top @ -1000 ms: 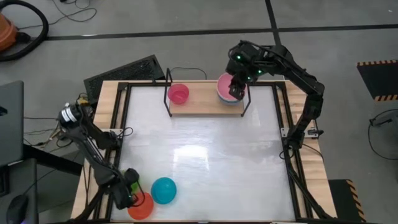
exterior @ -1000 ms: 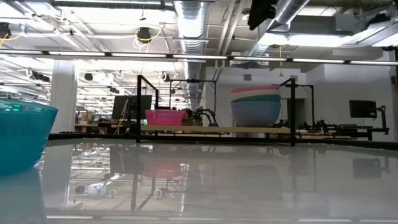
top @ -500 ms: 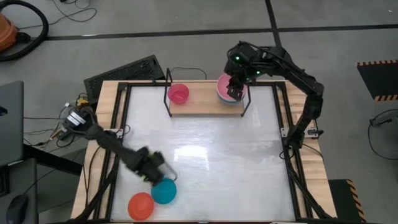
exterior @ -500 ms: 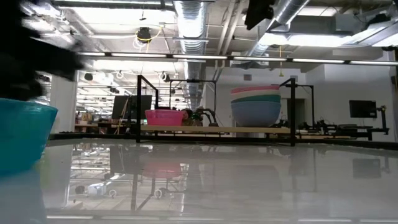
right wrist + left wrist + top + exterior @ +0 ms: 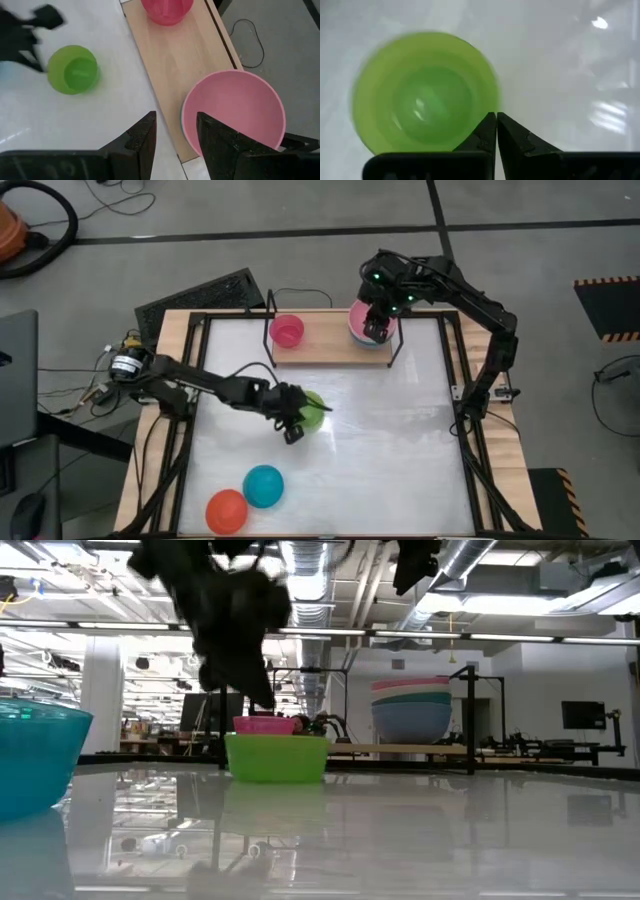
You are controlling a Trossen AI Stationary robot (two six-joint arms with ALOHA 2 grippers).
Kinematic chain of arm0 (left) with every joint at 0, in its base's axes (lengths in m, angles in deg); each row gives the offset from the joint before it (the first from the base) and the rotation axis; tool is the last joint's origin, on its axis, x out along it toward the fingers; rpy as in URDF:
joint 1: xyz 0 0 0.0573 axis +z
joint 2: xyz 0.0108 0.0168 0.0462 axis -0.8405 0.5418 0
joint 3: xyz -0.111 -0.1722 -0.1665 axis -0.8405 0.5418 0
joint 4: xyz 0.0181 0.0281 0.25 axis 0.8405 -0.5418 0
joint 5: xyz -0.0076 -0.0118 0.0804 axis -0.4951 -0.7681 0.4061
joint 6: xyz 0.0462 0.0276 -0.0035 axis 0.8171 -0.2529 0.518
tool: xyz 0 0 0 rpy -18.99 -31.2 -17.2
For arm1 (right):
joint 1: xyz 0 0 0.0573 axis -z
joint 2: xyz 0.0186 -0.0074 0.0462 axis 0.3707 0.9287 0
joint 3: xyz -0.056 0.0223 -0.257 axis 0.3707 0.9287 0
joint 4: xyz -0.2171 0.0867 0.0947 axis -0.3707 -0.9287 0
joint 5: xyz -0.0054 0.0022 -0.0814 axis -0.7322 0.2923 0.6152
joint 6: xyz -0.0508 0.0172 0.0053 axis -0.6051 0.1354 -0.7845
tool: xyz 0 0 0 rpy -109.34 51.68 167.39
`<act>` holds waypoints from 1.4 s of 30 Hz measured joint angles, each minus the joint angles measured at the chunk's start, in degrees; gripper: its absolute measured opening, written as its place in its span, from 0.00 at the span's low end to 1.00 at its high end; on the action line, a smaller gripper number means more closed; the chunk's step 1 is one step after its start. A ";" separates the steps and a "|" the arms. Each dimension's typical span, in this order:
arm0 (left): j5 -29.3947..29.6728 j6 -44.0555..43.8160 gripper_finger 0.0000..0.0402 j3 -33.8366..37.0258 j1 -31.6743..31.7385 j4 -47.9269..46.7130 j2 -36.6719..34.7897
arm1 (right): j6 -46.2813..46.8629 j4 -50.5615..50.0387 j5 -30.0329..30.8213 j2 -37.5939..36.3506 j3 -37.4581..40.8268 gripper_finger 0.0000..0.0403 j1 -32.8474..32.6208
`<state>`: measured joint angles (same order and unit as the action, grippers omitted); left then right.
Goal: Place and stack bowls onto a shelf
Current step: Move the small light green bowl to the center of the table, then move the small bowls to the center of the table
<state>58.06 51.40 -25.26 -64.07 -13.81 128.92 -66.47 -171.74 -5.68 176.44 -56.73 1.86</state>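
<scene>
A green bowl (image 5: 312, 411) stands upright on its base on the white table near the middle; it also shows in the low view (image 5: 277, 757). My left gripper (image 5: 496, 119) is shut. It hangs over the green bowl's rim (image 5: 492, 95) on its near-left side, and the low view shows a gap above the rim. My right gripper (image 5: 172, 135) is open and empty above a stack of larger bowls, pink on top (image 5: 232, 112), at the right end of the wooden shelf (image 5: 330, 350). A magenta bowl (image 5: 287, 331) stands at the shelf's left end.
A cyan bowl (image 5: 264, 486) and an orange bowl (image 5: 227, 511) stand on the table near its near-left corner. The shelf's black wire uprights (image 5: 271, 330) stand at its two ends. The table's right half (image 5: 400, 450) shows bare white top.
My left gripper has swung quickly from the orange bowl at the near-left corner, past the cyan bowl, toward the table's middle and far side. The green bowl, partly seen beside the orange bowl earlier, now stands under it.
</scene>
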 joint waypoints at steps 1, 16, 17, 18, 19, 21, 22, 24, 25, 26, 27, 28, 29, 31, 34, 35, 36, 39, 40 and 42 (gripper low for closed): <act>-0.47 -0.61 0.00 -1.31 -0.91 -2.55 -0.69 | -0.02 0.00 0.01 0.06 0.00 0.41 0.09; -5.58 -60.52 0.00 -12.19 -46.71 -34.45 -8.95 | -2.68 0.19 -0.01 0.06 0.00 0.41 0.10; -4.74 -64.78 0.00 -12.19 -48.97 -33.36 -7.90 | -3.07 0.33 -0.01 0.06 0.00 0.41 0.10; -3.31 -68.45 0.00 -12.18 -50.94 -32.77 -6.95 | -3.33 0.54 -0.01 0.06 0.00 0.41 0.10; -1.68 -71.45 0.00 -12.17 -52.84 -32.27 -5.94 | -3.46 0.75 -0.01 0.06 0.00 0.41 0.10; -0.59 -75.49 0.00 -12.17 -54.82 -31.29 -3.62 | -3.48 1.05 -0.01 0.06 0.00 0.41 0.10; -0.80 -76.37 0.00 -12.17 -55.12 -31.22 -2.36 | -3.49 1.17 -0.01 0.06 0.00 0.41 0.10; -0.93 -76.44 0.00 -12.13 -55.53 -31.37 -0.22 | -3.48 1.52 -0.01 0.06 0.00 0.41 0.10; -0.76 -76.01 0.00 -12.13 -55.33 -31.23 0.74 | -3.49 1.63 -0.01 0.06 0.00 0.41 0.10; -0.52 -75.14 0.00 -12.13 -54.79 -30.97 1.72 | -3.48 1.75 -0.01 0.06 0.00 0.41 0.10; -0.38 -74.07 0.00 -12.13 -54.19 -30.63 2.77 | -3.50 1.86 -0.01 0.06 0.00 0.41 0.10; -0.37 -72.53 0.00 -12.13 -53.53 -30.16 3.84 | -3.54 1.93 -0.01 0.06 -0.02 0.41 0.10; -0.38 -70.51 0.00 -12.13 -52.86 -29.58 4.78 | -3.59 2.12 -0.01 0.06 -0.02 0.41 0.10; -0.66 -65.52 0.00 -12.13 -51.10 -28.84 6.17 | -3.69 2.67 -0.01 0.06 -0.02 0.41 0.10; -0.32 -57.21 0.00 -11.88 -47.46 -29.49 8.06 | -3.65 3.39 -0.01 0.06 -0.05 0.41 0.10; -0.28 -54.38 0.00 -11.47 -45.87 -29.38 8.50 | -3.65 3.58 -0.01 0.06 -0.07 0.41 0.10; -0.33 -51.64 0.00 -11.17 -44.22 -29.43 8.86 | -3.63 3.54 -0.01 0.06 -0.07 0.41 0.10; -0.35 -43.59 0.00 -9.61 -39.72 -28.18 10.11 | -3.47 3.47 -0.03 0.06 -0.07 0.41 0.00; -0.37 -40.46 0.00 -9.01 -38.43 -27.39 10.65 | -3.46 3.40 -0.03 0.06 -0.07 0.41 -0.04; -0.78 -33.89 0.00 -8.00 -36.10 -24.68 11.52 | -3.48 3.34 -0.05 0.06 -0.07 0.41 -0.14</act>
<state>57.28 17.50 -33.25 -100.17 -38.49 140.44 -69.94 -168.40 -5.73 176.50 -56.79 1.72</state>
